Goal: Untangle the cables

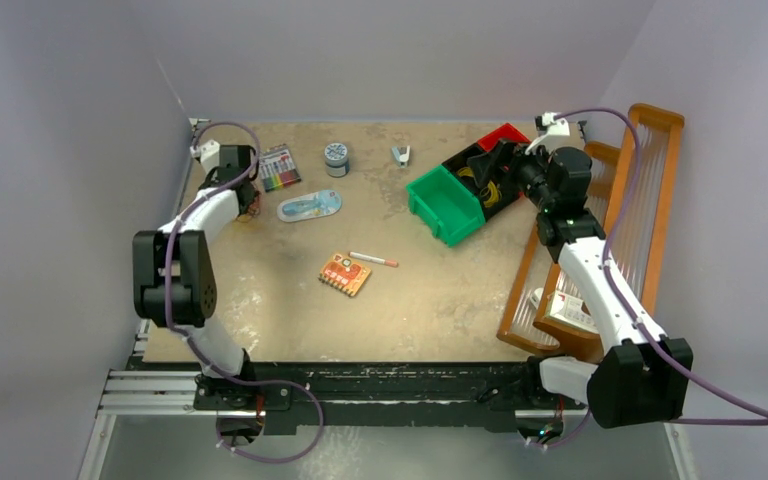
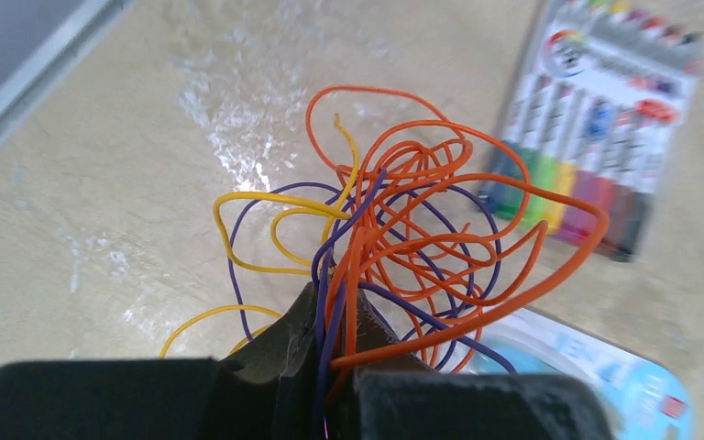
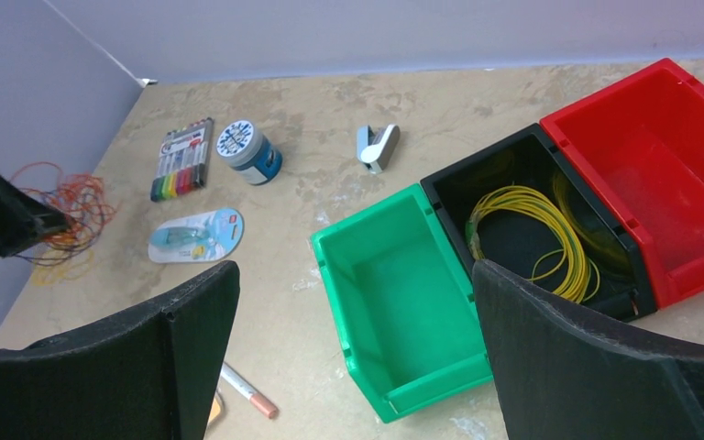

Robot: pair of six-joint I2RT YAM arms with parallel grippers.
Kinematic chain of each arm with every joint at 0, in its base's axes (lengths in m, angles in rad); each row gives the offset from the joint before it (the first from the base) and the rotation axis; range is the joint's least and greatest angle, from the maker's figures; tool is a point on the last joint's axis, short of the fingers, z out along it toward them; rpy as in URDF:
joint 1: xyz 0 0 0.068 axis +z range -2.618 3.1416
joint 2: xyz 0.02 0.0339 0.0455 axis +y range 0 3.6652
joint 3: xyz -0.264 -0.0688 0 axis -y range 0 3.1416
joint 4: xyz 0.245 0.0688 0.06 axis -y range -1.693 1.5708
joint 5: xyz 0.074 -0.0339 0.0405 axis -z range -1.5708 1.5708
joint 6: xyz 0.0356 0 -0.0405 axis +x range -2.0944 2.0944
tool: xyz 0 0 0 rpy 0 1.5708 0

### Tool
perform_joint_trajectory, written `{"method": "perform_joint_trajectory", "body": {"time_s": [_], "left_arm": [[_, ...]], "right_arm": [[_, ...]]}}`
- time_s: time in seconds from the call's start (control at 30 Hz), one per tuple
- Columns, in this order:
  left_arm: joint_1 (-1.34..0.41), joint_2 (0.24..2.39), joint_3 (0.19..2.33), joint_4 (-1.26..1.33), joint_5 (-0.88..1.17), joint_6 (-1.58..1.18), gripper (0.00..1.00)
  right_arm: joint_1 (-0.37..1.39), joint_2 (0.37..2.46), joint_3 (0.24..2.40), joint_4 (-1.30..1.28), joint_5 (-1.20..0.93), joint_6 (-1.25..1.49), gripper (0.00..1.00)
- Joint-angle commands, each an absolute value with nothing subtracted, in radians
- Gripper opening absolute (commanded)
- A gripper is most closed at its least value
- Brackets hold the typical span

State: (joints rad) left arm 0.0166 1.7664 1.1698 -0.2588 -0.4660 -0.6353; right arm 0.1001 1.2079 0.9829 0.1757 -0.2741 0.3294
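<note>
L end effector (image 2: 323, 367) tight on cables (image 2: 403, 225), marker pack (image 2: 605, 115) nr; R end effector (image 3: 353, 275) wide, empty.

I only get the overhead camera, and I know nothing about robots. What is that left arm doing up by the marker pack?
Observer: Its wrist camera shows the left gripper shut on a tangle of orange, purple and yellow wires.
Operator: And the black bin by the other arm, is there anything inside?
Observer: Yes, the right wrist camera shows a yellow cable coil lying in it.
Operator: Is that arm holding the coil?
Observer: No, the right gripper is open and holding nothing.
</note>
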Motion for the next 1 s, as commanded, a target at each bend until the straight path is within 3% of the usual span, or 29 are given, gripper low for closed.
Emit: {"method": "perform_joint_trajectory", "body": {"time_s": [0.0, 0.2, 0.53, 0.97], "left_arm": [[-0.021, 1.603, 1.215, -0.301, -0.436, -0.598, 0.00], [-0.149, 1.486, 1.276, -0.390, -0.408, -0.489, 0.00], [-0.395, 1.418, 1.233, -0.293, -0.163, -0.394, 0.00], [-0.730, 1.479, 1.051, -0.070, -0.166, -0.379, 0.00]], "right_arm": [[0.106, 1.143, 0.980, 0.238, -0.220, 0.354, 0.98], [0.106, 1.080, 0.927, 0.249, -0.180, 0.373, 0.98], [0.106, 1.021, 0.869, 0.273, 0.007, 0.372, 0.99], [0.105, 1.013, 0.858, 0.306, -0.134, 0.246, 0.99]]}}
